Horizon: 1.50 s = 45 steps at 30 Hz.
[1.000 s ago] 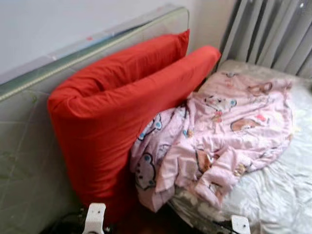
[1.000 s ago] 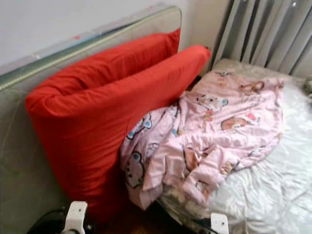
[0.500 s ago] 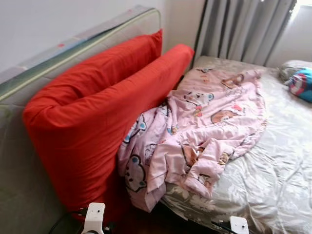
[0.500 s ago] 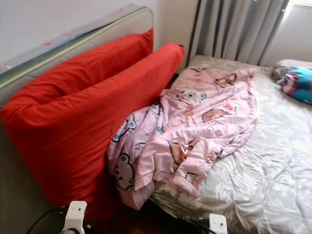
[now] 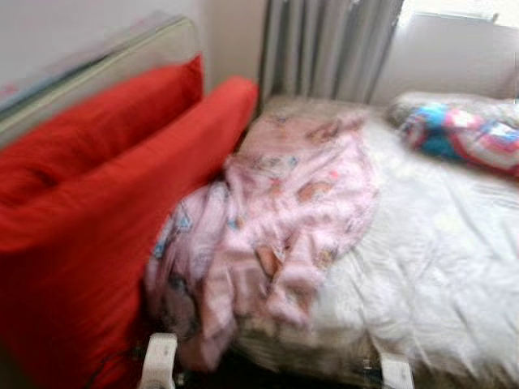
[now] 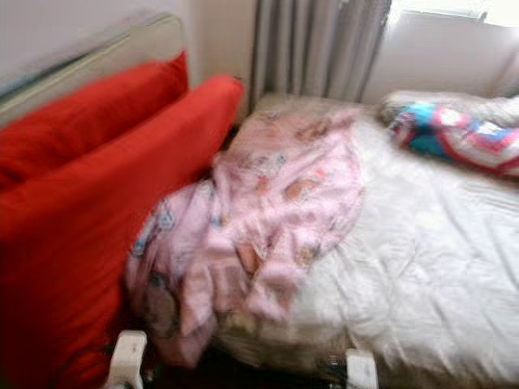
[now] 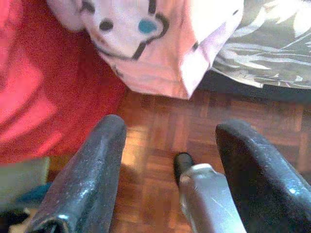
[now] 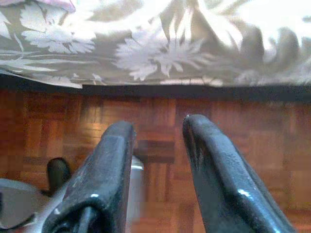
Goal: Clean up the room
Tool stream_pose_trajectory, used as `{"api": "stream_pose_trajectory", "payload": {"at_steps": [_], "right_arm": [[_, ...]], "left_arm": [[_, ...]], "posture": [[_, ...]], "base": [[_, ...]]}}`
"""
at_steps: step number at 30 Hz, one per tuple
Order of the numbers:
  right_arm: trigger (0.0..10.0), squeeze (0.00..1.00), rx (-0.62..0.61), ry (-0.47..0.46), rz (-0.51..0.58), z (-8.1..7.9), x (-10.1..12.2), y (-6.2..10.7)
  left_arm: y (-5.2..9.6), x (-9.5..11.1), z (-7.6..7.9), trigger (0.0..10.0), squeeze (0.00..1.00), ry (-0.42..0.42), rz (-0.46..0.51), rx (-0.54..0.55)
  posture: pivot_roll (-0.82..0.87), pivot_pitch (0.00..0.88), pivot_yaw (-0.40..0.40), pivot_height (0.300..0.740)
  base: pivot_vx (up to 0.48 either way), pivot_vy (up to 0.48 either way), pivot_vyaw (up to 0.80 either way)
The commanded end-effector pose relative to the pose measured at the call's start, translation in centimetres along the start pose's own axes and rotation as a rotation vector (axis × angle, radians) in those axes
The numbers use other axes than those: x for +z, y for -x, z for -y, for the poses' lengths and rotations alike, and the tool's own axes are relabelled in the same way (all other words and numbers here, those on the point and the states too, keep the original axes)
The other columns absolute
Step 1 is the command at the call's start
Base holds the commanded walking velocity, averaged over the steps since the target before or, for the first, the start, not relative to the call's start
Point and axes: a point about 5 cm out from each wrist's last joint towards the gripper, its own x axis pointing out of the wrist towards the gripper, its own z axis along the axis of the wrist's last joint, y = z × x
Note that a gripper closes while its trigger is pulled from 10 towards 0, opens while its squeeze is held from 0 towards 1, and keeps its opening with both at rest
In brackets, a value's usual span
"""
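Pink blanket (image 5: 268,227) hangs off bed, seemingly near left hand (image 7: 167,160); both hands empty, fingers apart.

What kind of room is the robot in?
Most likely a bedroom. There is a bed with a crumpled pink blanket on it, a big folded red mattress leaning beside it, and grey curtains behind. Both grippers hang low over a wooden floor.

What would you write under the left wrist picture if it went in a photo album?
The left gripper, fingers open, hangs above parquet floor beside the pink cartoon-print blanket drooping off the bed.
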Motion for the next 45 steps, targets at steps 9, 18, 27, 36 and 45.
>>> {"api": "stream_pose_trajectory", "payload": {"at_steps": [9,18,27,36,45], "right_arm": [[10.0,0.0,0.001,0.009,0.008,0.38,-0.11,0.13],[10.0,0.0,0.013,0.027,0.013,0.32,-0.01,0.12],[10.0,0.0,0.025,0.008,0.011,0.25,-0.07,0.12],[10.0,0.0,0.027,0.03,0.013,0.28,0.02,0.11],[10.0,0.0,0.022,0.014,0.014,0.28,0.0,0.11]], "left_arm": [[0.01,-0.21,0.15,10.0,0.0,0.016,-0.015,-0.008],[-0.02,-0.09,0.13,10.0,0.0,0.022,-0.012,-0.008],[-0.04,-0.03,0.26,10.0,0.0,0.024,-0.008,-0.012],[-0.05,0.0,0.35,10.0,0.0,0.025,-0.006,-0.016],[-0.04,-0.03,0.29,10.0,0.0,0.027,-0.008,-0.016]], "posture": [[-0.02,0.005,-0.014,0.738],[-0.02,0.006,-0.013,0.738],[-0.03,0.007,-0.014,0.738],[-0.03,0.005,-0.014,0.738],[-0.03,0.007,-0.014,0.738]], "base": [[0.0,0.0,0.0],[0.0,0.0,0.53],[0.0,0.0,0.65],[0.213,0.0,0.0],[0.3,0.0,0.36]]}}
